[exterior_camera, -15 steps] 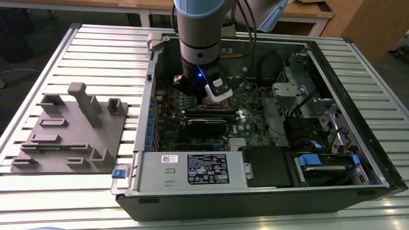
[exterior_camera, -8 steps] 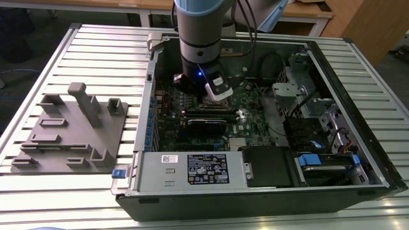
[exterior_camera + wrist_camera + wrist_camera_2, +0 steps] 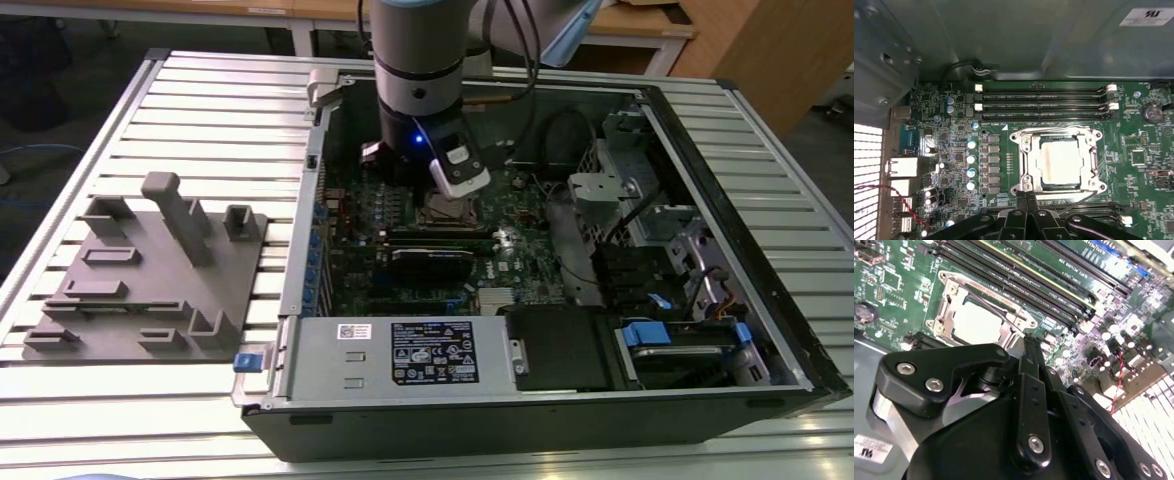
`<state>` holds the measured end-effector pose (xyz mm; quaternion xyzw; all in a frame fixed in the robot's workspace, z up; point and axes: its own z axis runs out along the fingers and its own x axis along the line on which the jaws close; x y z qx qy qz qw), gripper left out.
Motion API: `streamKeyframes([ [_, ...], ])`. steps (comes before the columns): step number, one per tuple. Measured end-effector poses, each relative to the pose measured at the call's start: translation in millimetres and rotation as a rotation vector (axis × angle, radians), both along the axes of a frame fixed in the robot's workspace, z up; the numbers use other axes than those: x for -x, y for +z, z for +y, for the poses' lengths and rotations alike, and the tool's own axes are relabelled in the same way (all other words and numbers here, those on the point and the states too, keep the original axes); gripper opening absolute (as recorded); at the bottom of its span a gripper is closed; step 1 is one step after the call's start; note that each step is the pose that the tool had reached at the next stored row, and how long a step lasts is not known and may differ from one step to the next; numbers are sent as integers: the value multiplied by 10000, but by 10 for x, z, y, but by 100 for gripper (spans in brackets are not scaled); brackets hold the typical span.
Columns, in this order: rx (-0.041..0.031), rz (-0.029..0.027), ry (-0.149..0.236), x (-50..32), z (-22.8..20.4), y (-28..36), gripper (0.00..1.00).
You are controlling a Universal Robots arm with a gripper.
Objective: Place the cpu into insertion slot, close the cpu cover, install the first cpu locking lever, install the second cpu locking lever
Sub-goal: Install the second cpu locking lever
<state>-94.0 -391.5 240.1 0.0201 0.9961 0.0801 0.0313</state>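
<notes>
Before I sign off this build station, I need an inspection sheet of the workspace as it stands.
Surface: slatted metal table, carrying an open computer case.
Job's things: cpu seated in the insertion slot; cpu cover lies closed around it.
Clutter: grey fixture block at the exterior view's left.
Grippers: gripper at the socket's edge, fingers together, holding nothing.
Cables: red and black wires by the rear ports.
Surroundings: wooden desks behind.

Silver-grey arm (image 3: 416, 60) — black linkage fingers (image 3: 1031, 390), silver screws
</notes>
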Motion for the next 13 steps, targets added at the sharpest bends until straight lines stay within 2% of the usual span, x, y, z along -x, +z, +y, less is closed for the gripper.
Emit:
streamKeyframes([
  [3, 2, 0, 0, 0, 0, 48, 10],
  [7, 10, 0, 1, 0, 0, 48, 10],
  [10, 13, 2, 0, 0, 0, 81, 10],
  [13, 20, -1, 1, -7, 1, 84, 10],
])
